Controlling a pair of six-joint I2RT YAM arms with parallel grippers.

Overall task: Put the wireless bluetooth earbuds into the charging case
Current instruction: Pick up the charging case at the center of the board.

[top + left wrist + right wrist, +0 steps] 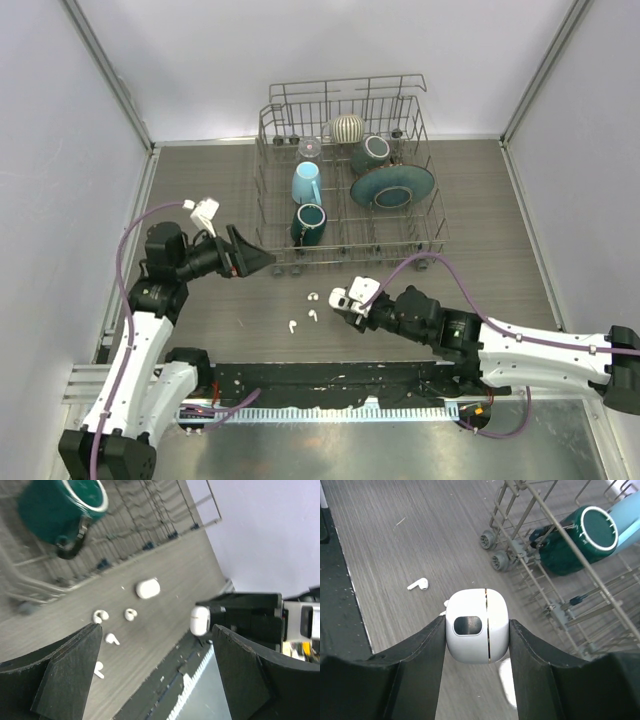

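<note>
**Jaws.** The right gripper (pixel 477 630) had its jaws clamped on the two flanks of the charging case (pixel 477 626), at the centre of the right wrist view. The case appeared raised off the worktop (pixel 395 540). A seam ran down the visible face. We judged the lid to be closed, though the frames did not settle this. The left gripper (pixel 156 630) had its jaws wide apart and held nothing. It sat at the left of the top view, well apart from the case.

**Task items.** The wireless bluetooth earbuds (pixel 311 297) lay loose on the worktop, just left of the held case in the top view and below the dish rack (pixel 345 170). None sat in the case. The left wrist view showed several small white pieces near one another, plus a larger white oval piece (pixel 148 588) that we could not identify.

**Faults we anticipated:**
- Insertion blocked. Cause: the lid is shut, or the case opening faces away from the free arm.
- Earbud slips or flicks away at pick-up. Cause: a tiny glossy body lying flat under broad jaws.
- Neighbouring earbuds scattered. Cause: the pieces lie near one another.
- Case twists in the grip. Cause: smooth rounded flanks take a sideways push during insertion.
- Earbud lost under the rack. Cause: the rack wheels (pixel 492 550) stand near the pieces.
</note>
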